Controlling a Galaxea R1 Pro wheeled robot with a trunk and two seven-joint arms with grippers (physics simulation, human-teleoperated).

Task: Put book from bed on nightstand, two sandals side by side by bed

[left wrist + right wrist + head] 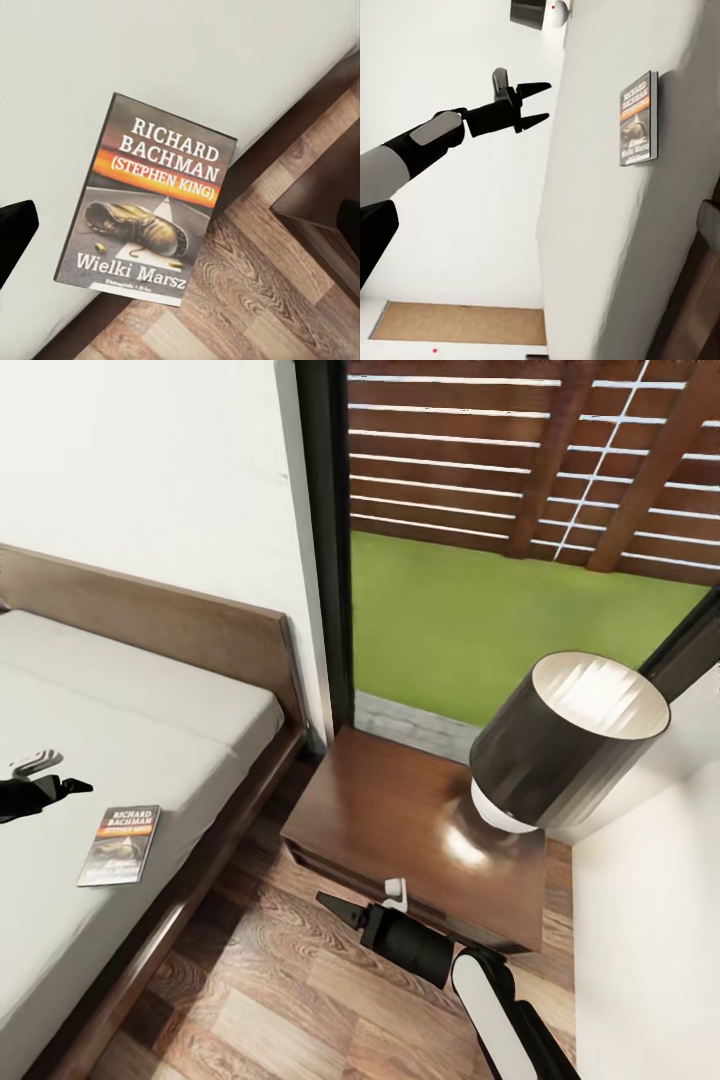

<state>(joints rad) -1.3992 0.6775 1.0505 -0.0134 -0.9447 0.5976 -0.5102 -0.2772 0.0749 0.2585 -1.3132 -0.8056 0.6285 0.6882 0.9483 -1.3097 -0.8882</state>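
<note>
Book [121, 845] flat on the light-grey mattress of the bed [130, 710], close to the mattress edge nearest the nightstand [400, 810], cover up, with an orange band and white lettering reading "Richard Bachman"; in the left wrist view the same book [150, 202] with its lower right part sticking out past the edge of the mattress, above the dark bed frame and the wood-plank floor [247, 292]. Left gripper [70, 787] hovering over the mattress, near the book but apart from it, touching nothing; seen from the right wrist view, left gripper [538, 103] with two black fingers spread apart and nothing between them, well clear of the book [636, 120]. Right gripper [330, 905] low over the floor [250, 1000], between the bed frame and the front of the nightstand, pointing toward the bed; cannot tell whether its fingers are apart or together. On the nightstand, a lamp [565, 745] with a dark shade and a white base, standing toward the wall side of the top. Behind the nightstand, a tall black-framed window [325, 540], with a green lawn [480, 620] and a slatted brown fence [500, 450] beyond.
</note>
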